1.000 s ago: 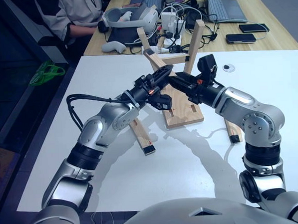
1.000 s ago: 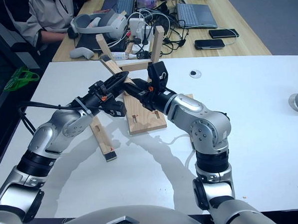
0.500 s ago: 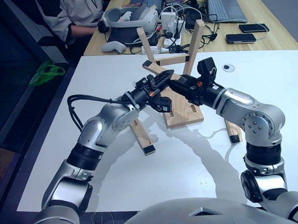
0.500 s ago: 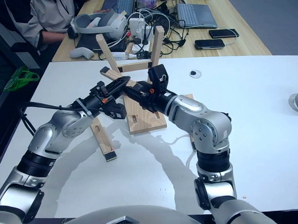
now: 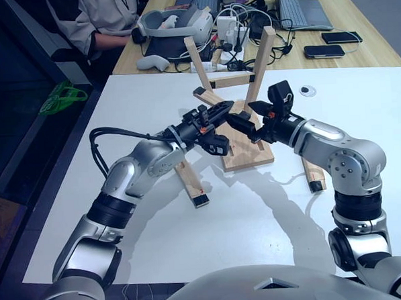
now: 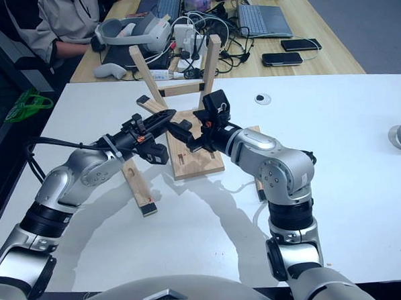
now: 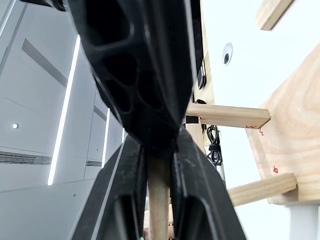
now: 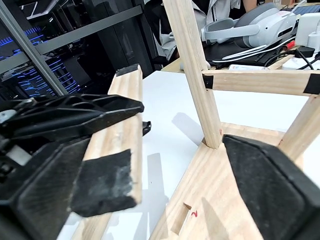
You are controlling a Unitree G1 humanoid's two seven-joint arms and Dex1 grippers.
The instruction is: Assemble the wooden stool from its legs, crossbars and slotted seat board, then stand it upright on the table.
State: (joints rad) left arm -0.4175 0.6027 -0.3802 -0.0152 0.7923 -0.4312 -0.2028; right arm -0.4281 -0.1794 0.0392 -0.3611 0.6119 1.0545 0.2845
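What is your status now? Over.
Left end effector shut on crossbar, above seat board. Right end effector open, beside crossbar. Two upright legs, crossbar fitted. Loose leg lies beside board.

The white table (image 5: 192, 251) is lit brightly by overhead light strips (image 7: 65, 110); soft shadows get thrown on it toward the camera.

White table (image 5: 225, 229) holds seat board (image 5: 249, 158) and loose leg (image 5: 193, 187).
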